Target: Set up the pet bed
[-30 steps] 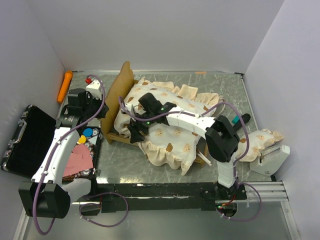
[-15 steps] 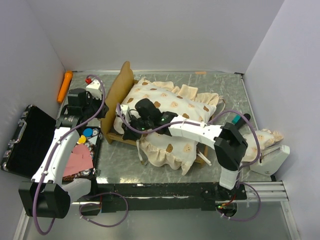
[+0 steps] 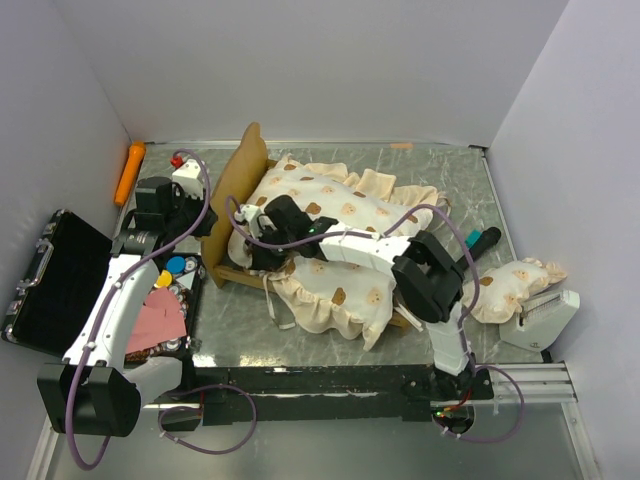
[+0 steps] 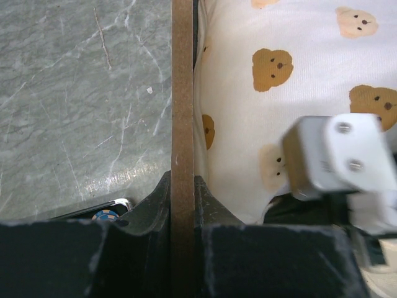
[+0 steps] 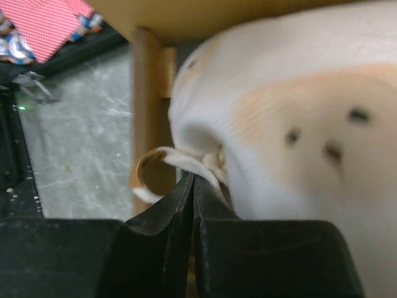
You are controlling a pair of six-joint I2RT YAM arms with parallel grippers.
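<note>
The pet bed (image 3: 243, 178) lies mid-table, its light-wood headboard on the left. The cream bear-print mattress (image 3: 335, 243) sits askew in the frame, ruffles spilling over the near side. The matching pillow (image 3: 512, 284) lies apart at the right. My left gripper (image 3: 207, 228) is shut on the headboard's edge (image 4: 182, 112), one jaw on each face of the board. My right gripper (image 3: 256, 256) is at the mattress's left corner, beside the frame's post (image 5: 149, 105). It is shut on the mattress's thin cream tie (image 5: 183, 162), which loops out above its fingertips.
An open black hard case (image 3: 48, 285) lies at the far left. Beside it is a tray (image 3: 196, 300) with a pink cloth (image 3: 160, 318) and small items. An orange object (image 3: 130, 172) lies at the back left, a white device (image 3: 541, 320) at the right edge, and a teal marker (image 3: 476, 240) near the pillow.
My right gripper has shifted slightly at the mattress's corner by the headboard and has shut on the tie. The left gripper has kept its hold on the headboard.
</note>
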